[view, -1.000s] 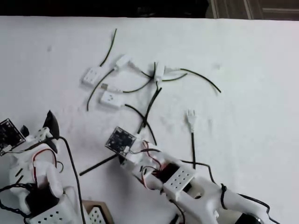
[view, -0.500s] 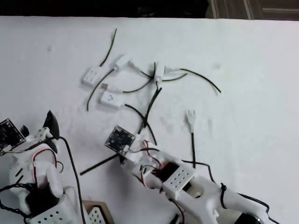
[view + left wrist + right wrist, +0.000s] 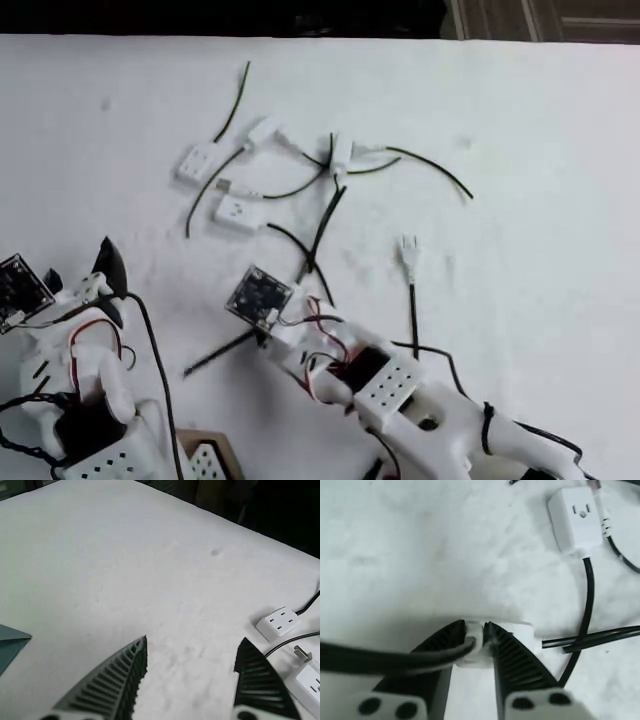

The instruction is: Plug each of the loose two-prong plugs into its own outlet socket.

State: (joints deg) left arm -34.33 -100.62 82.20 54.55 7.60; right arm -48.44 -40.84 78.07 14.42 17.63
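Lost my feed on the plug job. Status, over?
Right gripper shut on a plug. Left gripper open over bare table. Nearest socket unplugged, black cords lying beside it.

You see your white counter end at a dark strip at twelve o'clock, brownish framing at one o'clock.

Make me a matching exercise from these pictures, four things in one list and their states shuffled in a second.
1. left pincer
2. right pincer
3. free plug
4. socket near the right pincer

A. shut on a white plug
B. prongs bare, lying on the table
C. open
D. slots empty

Pairs: 1-C, 2-A, 3-B, 4-D
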